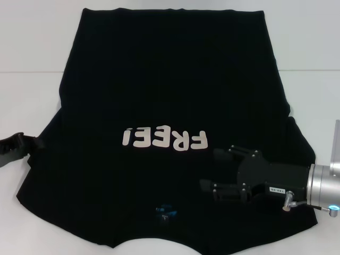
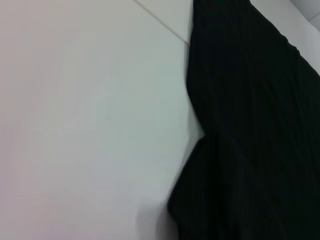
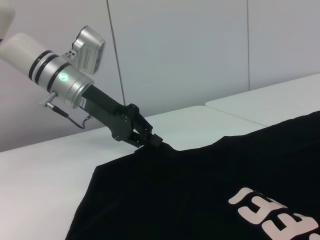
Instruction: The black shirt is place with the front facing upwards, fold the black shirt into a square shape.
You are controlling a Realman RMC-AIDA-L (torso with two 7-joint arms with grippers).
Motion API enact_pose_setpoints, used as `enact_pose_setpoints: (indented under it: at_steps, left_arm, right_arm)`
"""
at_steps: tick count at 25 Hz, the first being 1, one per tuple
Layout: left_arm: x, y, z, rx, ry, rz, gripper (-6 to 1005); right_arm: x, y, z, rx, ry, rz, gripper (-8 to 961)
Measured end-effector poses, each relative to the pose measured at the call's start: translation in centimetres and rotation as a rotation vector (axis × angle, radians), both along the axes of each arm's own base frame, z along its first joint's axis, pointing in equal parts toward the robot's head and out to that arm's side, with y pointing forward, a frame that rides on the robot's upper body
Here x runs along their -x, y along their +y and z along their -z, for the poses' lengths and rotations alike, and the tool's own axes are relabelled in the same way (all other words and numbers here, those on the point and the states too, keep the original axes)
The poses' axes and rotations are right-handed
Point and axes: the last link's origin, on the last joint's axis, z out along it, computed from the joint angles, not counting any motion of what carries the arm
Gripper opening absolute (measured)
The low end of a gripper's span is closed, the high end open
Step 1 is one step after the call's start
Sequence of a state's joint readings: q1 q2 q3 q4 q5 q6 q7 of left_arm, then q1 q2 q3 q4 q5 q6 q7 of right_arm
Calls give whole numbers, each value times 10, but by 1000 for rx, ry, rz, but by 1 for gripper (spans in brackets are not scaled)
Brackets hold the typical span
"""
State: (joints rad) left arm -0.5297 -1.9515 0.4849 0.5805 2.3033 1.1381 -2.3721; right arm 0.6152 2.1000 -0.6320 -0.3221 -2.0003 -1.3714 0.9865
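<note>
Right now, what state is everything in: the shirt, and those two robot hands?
Large black soft-fabric T-shirt: spread flat on the white table, "FREE!" lettering up, not yet folded.
Left gripper: at the shirt's left sleeve edge, fingers part open at the fabric.
Right gripper: over the shirt's right shoulder area, fingers open, holding nothing.
</note>
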Motion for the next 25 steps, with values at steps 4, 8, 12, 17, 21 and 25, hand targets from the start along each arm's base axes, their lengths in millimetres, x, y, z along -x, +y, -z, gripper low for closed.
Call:
enact_pose_setpoints:
  at_steps: [4, 8, 12, 17, 21, 25]
  left_arm:
    - [0, 0, 1, 6, 7, 5, 200]
    - [1, -1, -2, -6, 13, 10, 200]
    - [2, 0, -2, -10, 14, 11, 67]
    - [1, -1, -1, -7, 17, 17, 6]
    - [1, 0, -2, -10, 17, 18, 6]
    - [2, 0, -5, -16, 21, 17, 6]
  right_arm:
    - [0, 0, 0, 0, 0, 0, 915]
    - [0, 0, 0, 0, 0, 1, 915]
    - [-1, 0, 0, 0, 0, 2, 915]
    - [-1, -1, 0, 0, 0, 3, 915]
    - [-1, -1, 0, 0, 0, 2, 914]
    - [-1, 0, 0, 0, 0, 2, 914]
